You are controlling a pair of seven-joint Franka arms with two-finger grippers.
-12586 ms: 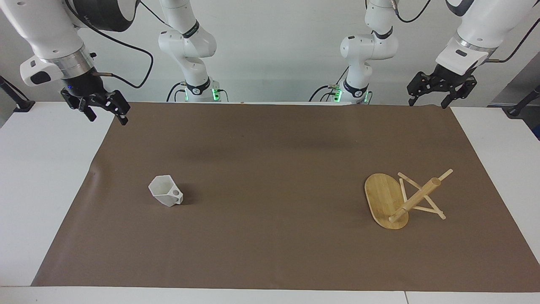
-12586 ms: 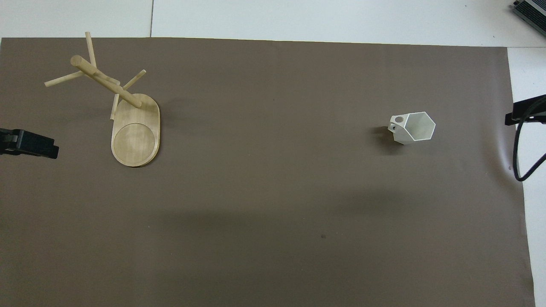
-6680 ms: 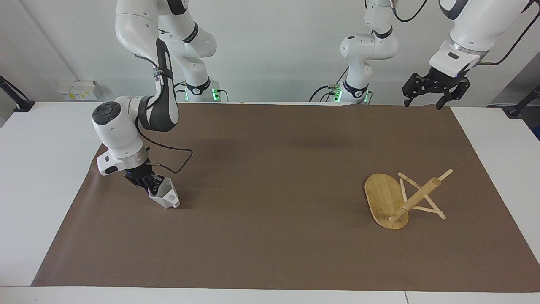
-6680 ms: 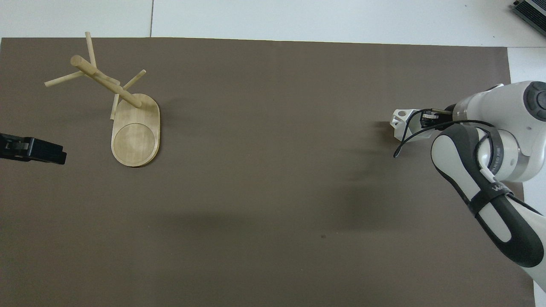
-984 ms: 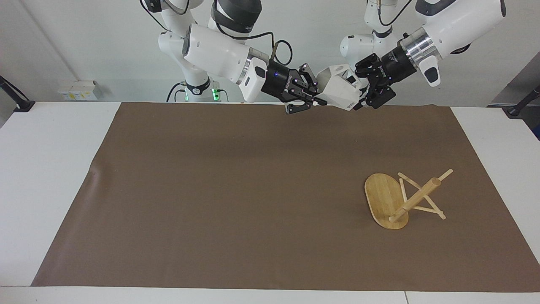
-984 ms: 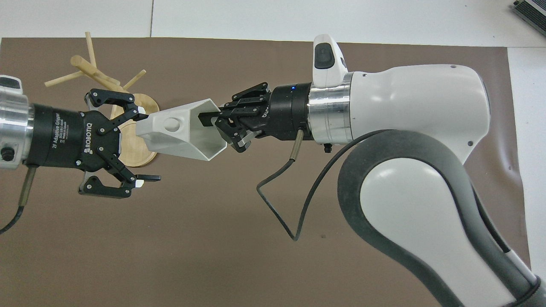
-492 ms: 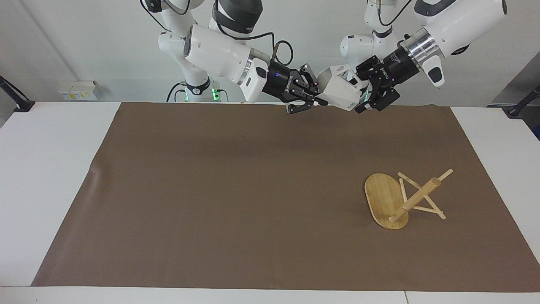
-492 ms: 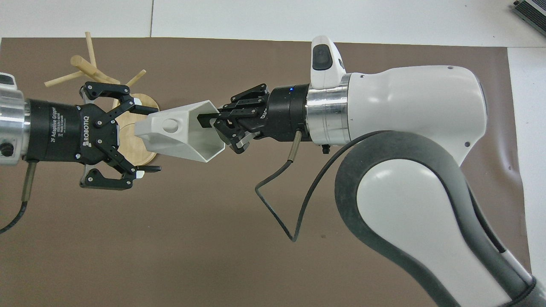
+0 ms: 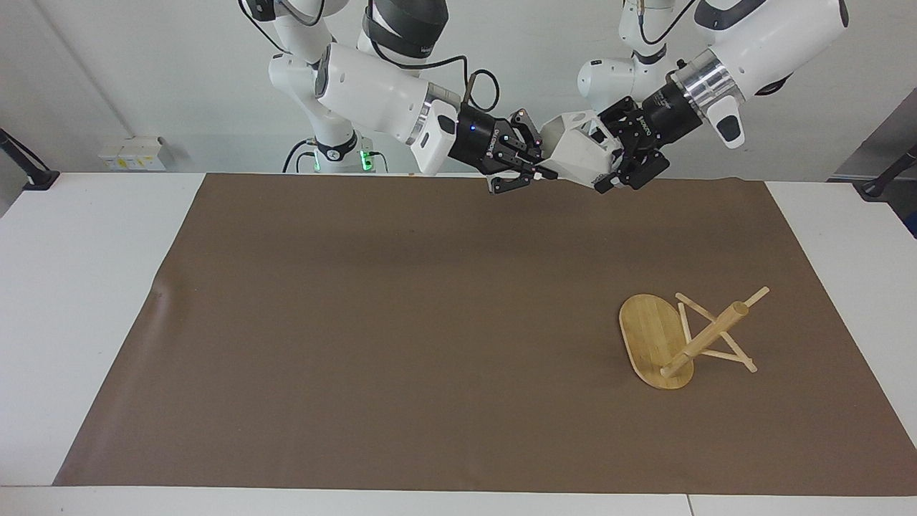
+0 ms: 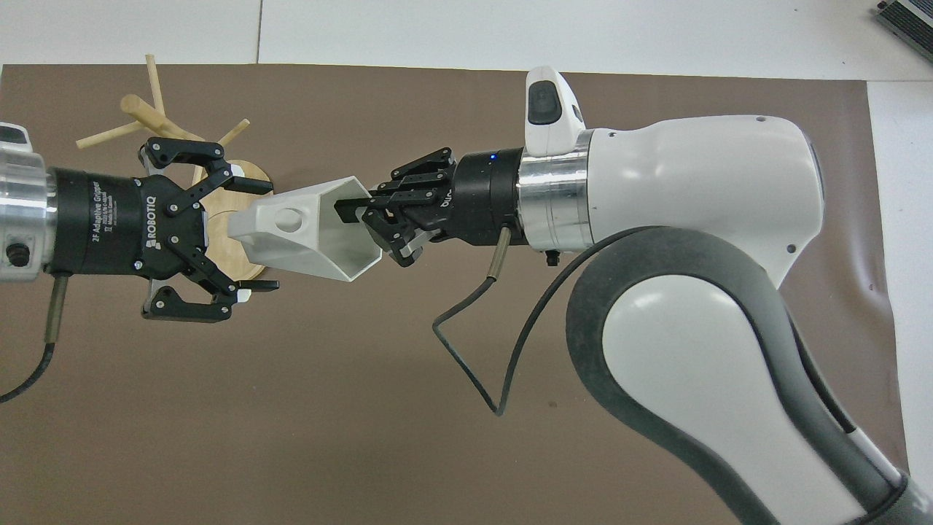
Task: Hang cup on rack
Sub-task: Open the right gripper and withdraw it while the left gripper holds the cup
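Observation:
The white faceted cup [image 9: 579, 153] [image 10: 306, 230] hangs in the air on its side, high over the mat. My right gripper [image 9: 541, 159] [image 10: 372, 230] is shut on its hexagonal rim, one finger inside the mouth. My left gripper [image 9: 607, 161] [image 10: 260, 235] is open, with a finger on either side of the cup's narrow bottom end. The handle's round hole faces up. The bamboo rack [image 9: 688, 340] [image 10: 146, 113] stands upright on the mat toward the left arm's end, its pegs bare. In the overhead view the left gripper hides part of its base.
A brown mat [image 9: 401, 322] covers most of the white table [image 9: 79, 287]. A black cable [image 10: 474, 350] loops below the right wrist. Nothing else lies on the mat.
Over the last second the left gripper has slid a little farther along the cup's bottom end, still open. The right gripper keeps its hold, and the cup has barely moved.

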